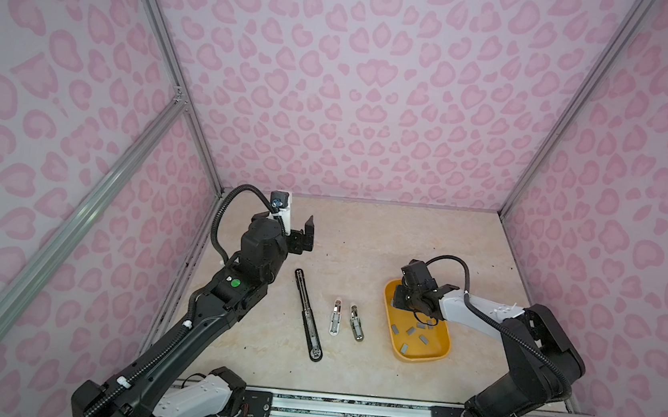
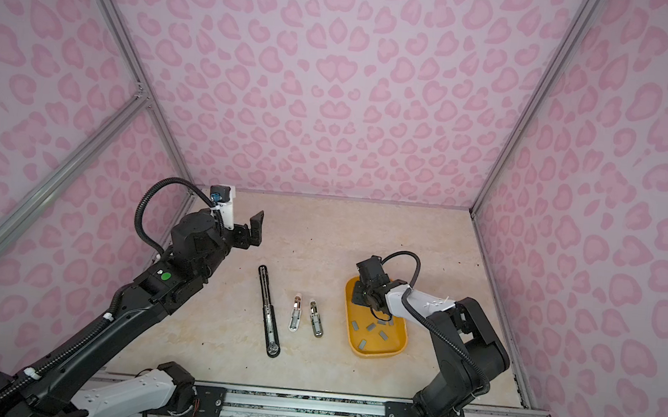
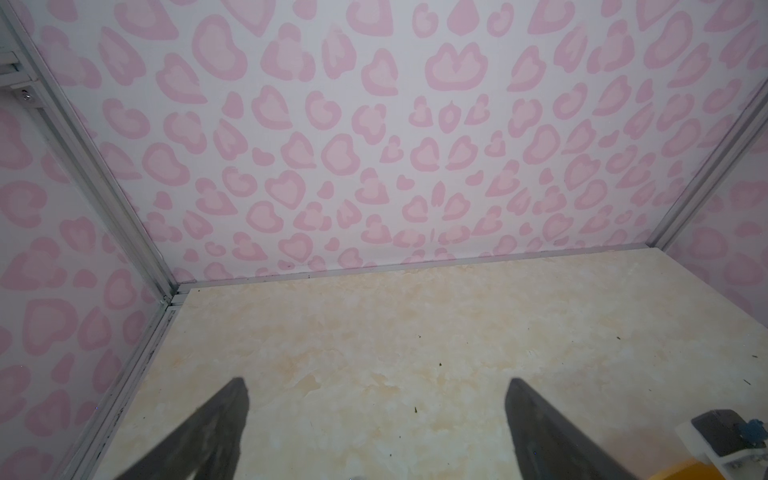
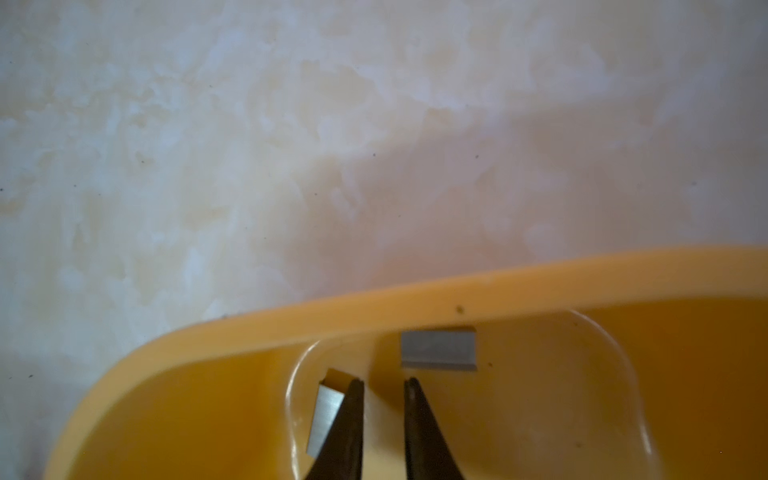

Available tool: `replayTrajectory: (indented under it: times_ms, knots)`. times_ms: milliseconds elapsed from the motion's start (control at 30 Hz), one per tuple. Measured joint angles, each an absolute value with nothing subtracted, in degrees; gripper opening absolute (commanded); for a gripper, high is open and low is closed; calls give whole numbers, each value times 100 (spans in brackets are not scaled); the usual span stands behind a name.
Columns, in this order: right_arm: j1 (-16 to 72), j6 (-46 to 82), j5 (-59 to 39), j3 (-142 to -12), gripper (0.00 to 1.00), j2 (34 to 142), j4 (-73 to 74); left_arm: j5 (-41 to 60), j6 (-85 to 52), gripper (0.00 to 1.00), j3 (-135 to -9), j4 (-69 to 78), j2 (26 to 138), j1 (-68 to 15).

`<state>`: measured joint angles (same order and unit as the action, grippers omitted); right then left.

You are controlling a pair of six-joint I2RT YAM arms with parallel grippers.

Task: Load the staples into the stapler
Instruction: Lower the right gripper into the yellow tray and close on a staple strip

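1. At the near end of the yellow tray (image 1: 414, 357), on your right, the staples (image 1: 423, 339) lie loose on its floor, their long axes pointing in different directions.
2. Left of the tray, the long black stapler (image 1: 308, 315), the white stapler (image 1: 336, 317) and the silver stapler (image 1: 356, 323) lie opened on the table (image 1: 362, 241), each running roughly near to far. They are too small for me to tell whether any channel holds staples.
3. At the tray's far end your right gripper (image 4: 384, 384) is down inside, jaws slightly parted with nothing between them. The side strip (image 4: 326, 419) lies just beside one finger, roughly along it. The front strip (image 4: 438, 349) sits just ahead, its long axis crosswise to the jaws and along the rim.
4. Farthest back, your left gripper (image 3: 376, 382) hangs spread wide and empty.
5. As I judge it, no staple is picked yet, so picking, carrying and seating all remain.
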<state>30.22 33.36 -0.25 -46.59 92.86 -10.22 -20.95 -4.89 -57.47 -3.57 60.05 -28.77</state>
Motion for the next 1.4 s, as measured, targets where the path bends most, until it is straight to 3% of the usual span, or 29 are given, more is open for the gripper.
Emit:
replayTrajectory:
  times_ms: [300, 733, 967, 1200, 1400]
  knots:
    - [3299, 3192, -10, -4899, 35, 9546, -1135, -2097, -451, 97, -5706, -239, 5959, -2877]
    - [3603, 3089, 657, -4998, 27, 9826, -991, -1992, -451, 97, -5596, -161, 5813, -2877]
    - [3642, 3087, 808, -4810, 33, 9564, -1251, -1992, -451, 97, -5596, -158, 5867, -2877]
    - [3603, 3087, 950, -4770, 23, 9522, -1352, -1990, -451, 97, -5596, -161, 5878, -2877]
    - [3562, 3085, 884, -4803, 20, 9612, -1258, -1970, -454, 97, -5596, -158, 5843, -2877]
